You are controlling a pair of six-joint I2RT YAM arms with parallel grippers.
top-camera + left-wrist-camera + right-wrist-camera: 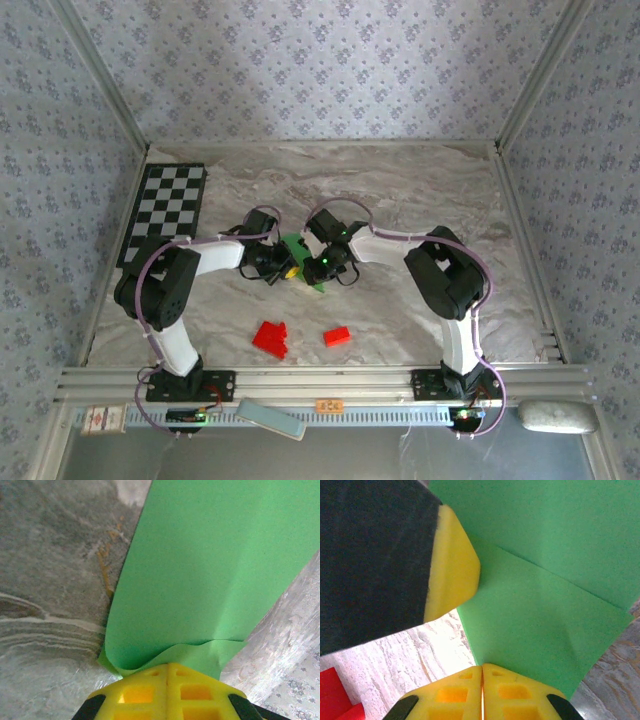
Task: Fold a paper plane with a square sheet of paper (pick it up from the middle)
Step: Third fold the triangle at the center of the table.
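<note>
The square sheet of paper [293, 245] is bright green and folded into layers, held above the table's middle between both grippers. My left gripper [167, 666] is shut on one edge of the sheet [200, 570], which bends up and away from the yellow fingertips. My right gripper [482, 667] is shut on a folded flap of the paper [540, 615]. One finger of the left gripper [452, 565] sits close at the upper left there. From above, the left gripper [283, 268] and right gripper [320, 266] almost touch and hide most of the sheet. I cannot tell whether it has a paper plane's shape.
Two red blocks [270, 338] [337, 336] lie on the marble table near the front; a corner of one shows in the right wrist view [335, 700]. A checkered board [165, 212] lies at the back left. Patterned walls enclose the table.
</note>
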